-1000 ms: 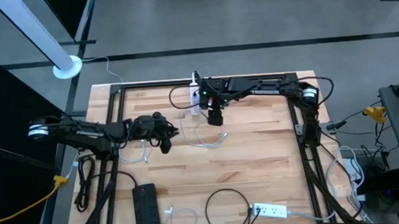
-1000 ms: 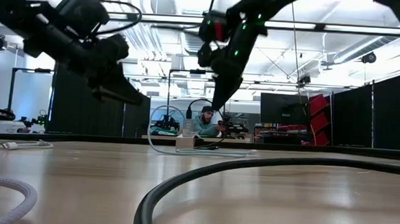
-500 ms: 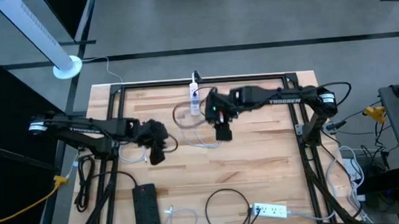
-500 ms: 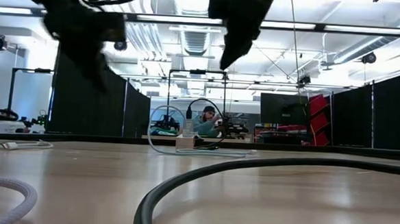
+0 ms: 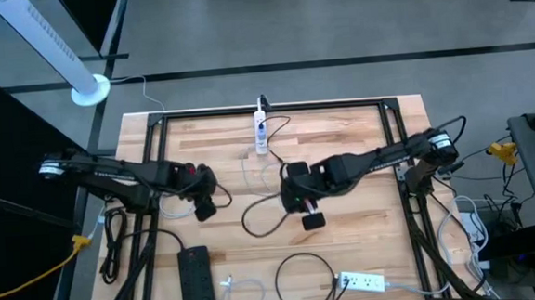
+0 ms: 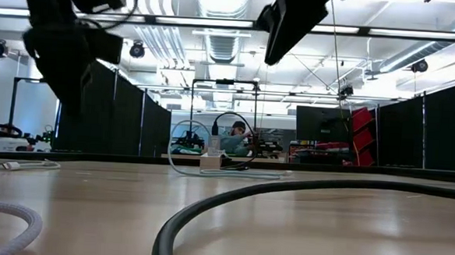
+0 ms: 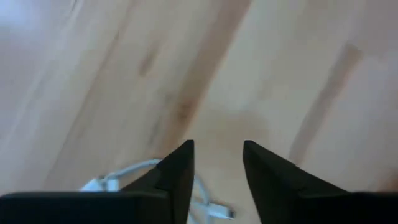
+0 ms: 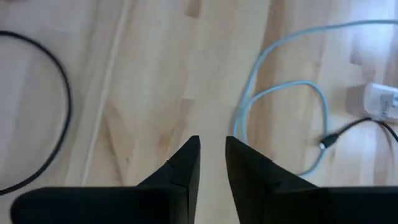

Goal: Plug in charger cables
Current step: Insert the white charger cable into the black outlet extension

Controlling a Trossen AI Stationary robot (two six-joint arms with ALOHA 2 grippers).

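Observation:
Several charger cables lie on the wooden table. A white one lies under my left arm. A pale cable and a black plug end show in the right wrist view. My left gripper hangs open above the table's left half, with a white plug below its fingers. My right gripper hovers over the middle, its fingers a little apart with nothing between them. A white power strip lies at the far edge with cables plugged into it.
A black power strip, a white cable, a black cable ring and a second white power strip lie along the near edge. A black cord lies at the left edge. A black frame borders the table.
My right gripper has drawn back from the far power strip toward the near edge, to the table's middle. My left gripper has moved a little toward the left and near edges and tipped downward. My right arm's own cable loop now hangs over the middle, where bare wood showed before.

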